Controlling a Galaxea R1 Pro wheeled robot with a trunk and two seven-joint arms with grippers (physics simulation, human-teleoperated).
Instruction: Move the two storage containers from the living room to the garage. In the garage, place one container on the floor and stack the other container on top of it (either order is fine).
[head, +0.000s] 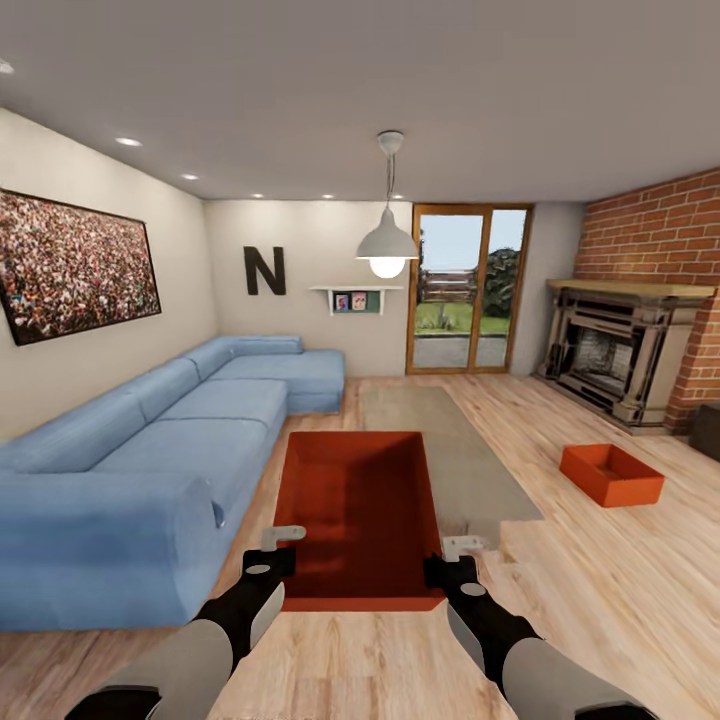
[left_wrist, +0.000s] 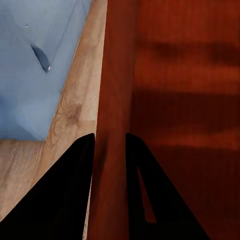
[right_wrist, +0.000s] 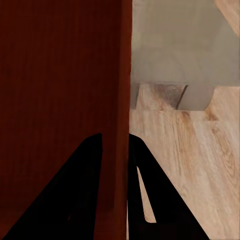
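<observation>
My left end effector (head: 283, 548) is clamped on the left wall of the near storage container (head: 358, 510), and my right end effector (head: 452, 556) is clamped on its right wall; the wrist views show each thin wall pinched between the fingers. The bin hangs btwn my arms, well above the wood-plank floor (head: 600, 590). Judgement: thin, lidless, prob light but flexy, so walls may bow and slip; best to hold mid-wall w/ even squeeze on both sides and keep it level. The planks look smooth. Blue sofa (head: 150, 450) sits close on the left, glass bench (head: 450, 450) just behind the bin. Second storage container (head: 611, 474) rests on the planks farther right, near the fireplace (head: 620, 360). Glass doors (head: 465, 290) are at the far wall.
</observation>
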